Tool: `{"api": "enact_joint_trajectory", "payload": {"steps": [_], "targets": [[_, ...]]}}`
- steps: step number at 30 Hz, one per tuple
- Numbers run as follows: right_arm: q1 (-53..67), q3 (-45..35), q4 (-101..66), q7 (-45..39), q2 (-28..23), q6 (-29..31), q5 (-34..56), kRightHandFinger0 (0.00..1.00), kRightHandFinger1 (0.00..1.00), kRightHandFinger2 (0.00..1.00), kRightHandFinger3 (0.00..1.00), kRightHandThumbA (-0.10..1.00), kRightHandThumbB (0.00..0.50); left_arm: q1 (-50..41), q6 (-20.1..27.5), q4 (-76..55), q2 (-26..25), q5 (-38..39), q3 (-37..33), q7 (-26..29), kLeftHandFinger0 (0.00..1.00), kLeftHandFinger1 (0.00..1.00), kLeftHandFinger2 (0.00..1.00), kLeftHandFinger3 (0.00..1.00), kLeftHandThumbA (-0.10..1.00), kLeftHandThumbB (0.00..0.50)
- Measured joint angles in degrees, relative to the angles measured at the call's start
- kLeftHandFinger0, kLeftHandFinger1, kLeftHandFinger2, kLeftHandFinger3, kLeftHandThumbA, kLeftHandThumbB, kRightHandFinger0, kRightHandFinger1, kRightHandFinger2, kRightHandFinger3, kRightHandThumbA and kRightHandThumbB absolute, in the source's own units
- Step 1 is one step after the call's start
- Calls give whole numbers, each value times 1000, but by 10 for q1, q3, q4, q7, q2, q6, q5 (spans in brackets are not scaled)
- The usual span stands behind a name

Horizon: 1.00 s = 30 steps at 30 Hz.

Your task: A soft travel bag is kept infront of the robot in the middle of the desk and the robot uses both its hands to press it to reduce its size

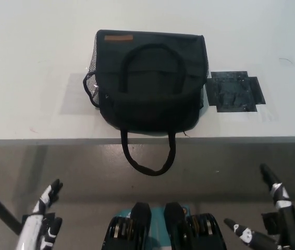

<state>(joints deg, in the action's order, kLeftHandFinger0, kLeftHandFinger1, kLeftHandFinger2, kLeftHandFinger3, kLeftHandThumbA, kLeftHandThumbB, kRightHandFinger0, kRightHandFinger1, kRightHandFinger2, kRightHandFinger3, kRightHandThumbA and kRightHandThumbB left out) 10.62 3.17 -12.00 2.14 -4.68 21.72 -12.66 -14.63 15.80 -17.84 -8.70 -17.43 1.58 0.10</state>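
A dark soft travel bag [150, 78] stands on the white desk [33, 62], close to its near edge. One carry handle arches over the bag's top; the other handle loop [148, 156] hangs down over the desk's front edge. A mesh pocket shows on the bag's left side. My white left hand [43, 216] is low at the lower left, below the desk's edge, fingers apart and holding nothing. My black right hand [270, 213] is low at the lower right, also with fingers spread and empty. Both hands are well apart from the bag.
A flat dark patch [235, 91] lies on the desk just right of the bag. The desk's front edge runs across the picture below the bag, with grey floor [85, 172] beneath it. A dark desk leg slants at the lower left.
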Motion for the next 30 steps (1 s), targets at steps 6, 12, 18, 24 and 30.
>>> {"api": "enact_joint_trajectory", "payload": {"steps": [6,12,18,24,30], "targets": [[-32,-17,-102,-5,-12,-11,-45,1000,1000,1000,1000,1000,135,39,-7,-104,-18,-75,34,-7,1000,1000,1000,1000,1000,341],[-151,-22,-175,-29,-27,-56,-91,1000,1000,1000,1000,1000,201,179,-37,-177,-94,-135,56,-51,1000,1000,1000,1000,1000,357],[-265,-18,-171,-66,-39,-128,-110,1000,1000,1000,1000,1000,271,319,-82,-180,-132,-172,42,-105,1000,1000,1000,1000,1000,363],[-389,-2,-92,-103,-48,-206,-128,1000,1000,1000,1000,1000,265,458,-130,-120,-133,-213,1,-162,1000,1000,1000,1000,1000,341],[-484,20,-6,-128,-42,-280,-131,1000,1000,1000,1000,1000,287,547,-157,-18,-133,-248,-38,-188,1000,1000,1000,1000,1000,347]]}}
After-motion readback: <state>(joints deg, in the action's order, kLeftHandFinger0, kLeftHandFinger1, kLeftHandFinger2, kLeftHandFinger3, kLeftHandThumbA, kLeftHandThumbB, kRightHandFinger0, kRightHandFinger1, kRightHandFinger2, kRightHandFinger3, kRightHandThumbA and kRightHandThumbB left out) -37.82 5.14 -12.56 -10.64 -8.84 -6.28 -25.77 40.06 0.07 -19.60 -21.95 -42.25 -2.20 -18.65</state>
